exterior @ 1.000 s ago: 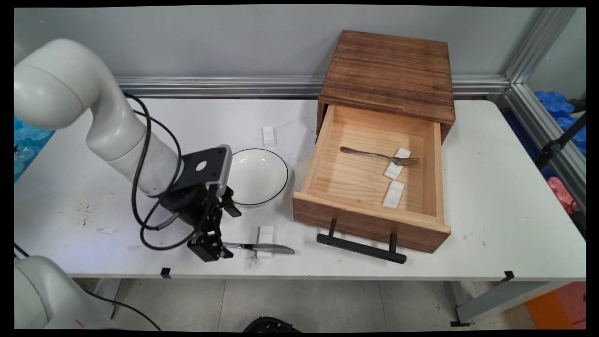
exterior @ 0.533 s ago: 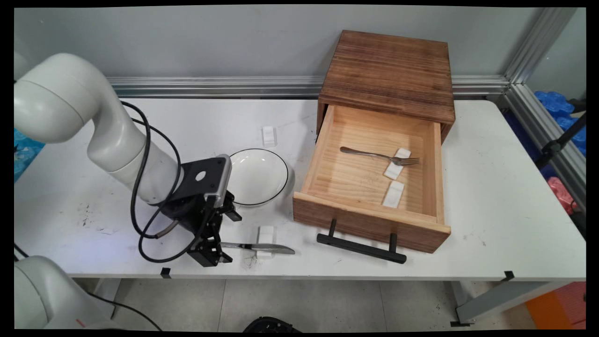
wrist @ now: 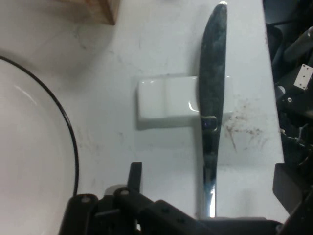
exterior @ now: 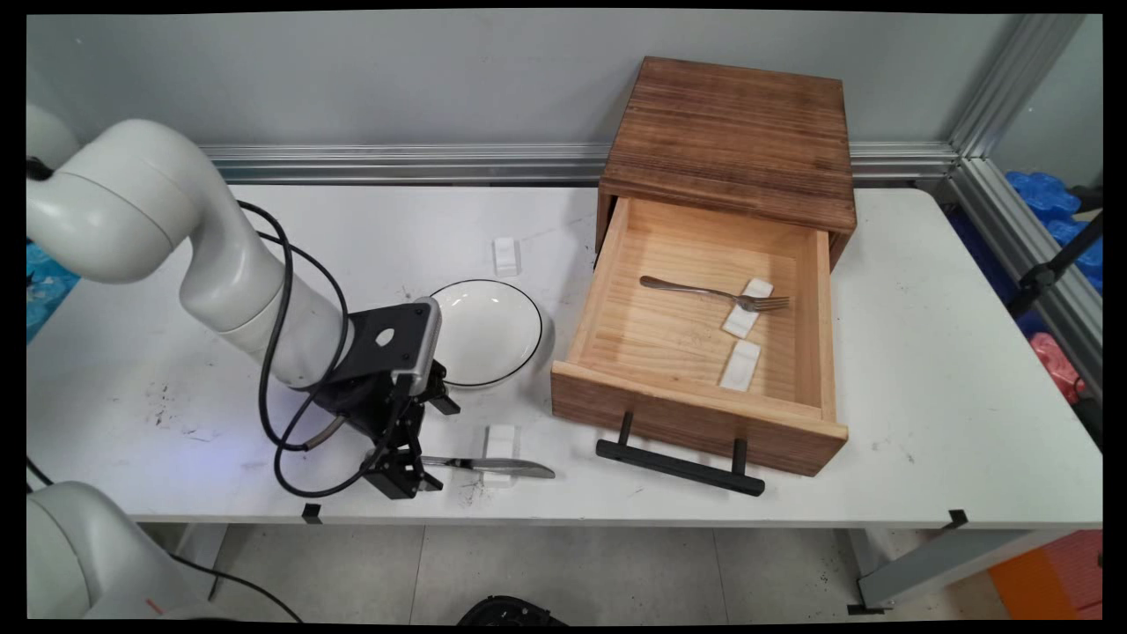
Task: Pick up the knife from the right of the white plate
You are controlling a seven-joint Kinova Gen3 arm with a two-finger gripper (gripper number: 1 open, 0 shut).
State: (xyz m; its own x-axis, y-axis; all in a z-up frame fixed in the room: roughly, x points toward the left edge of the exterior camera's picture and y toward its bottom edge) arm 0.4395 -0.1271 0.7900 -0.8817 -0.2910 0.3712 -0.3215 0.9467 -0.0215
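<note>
The setting was a robotics laboratory or test cell, not a home. A bare white table (exterior: 924, 352), scuffed and stained, stood against a plain grey wall (exterior: 352, 79) edged with aluminium framing rails (exterior: 396, 163) that continued down the right side. A white robot arm (exterior: 220, 264) with loose black cables (exterior: 273, 387) was installed at the table. Household items were laid out as test props: a wooden drawer unit (exterior: 731, 132), a plate (exterior: 484, 330), a knife (exterior: 489, 465) and small white rest blocks (exterior: 505, 255).
</note>
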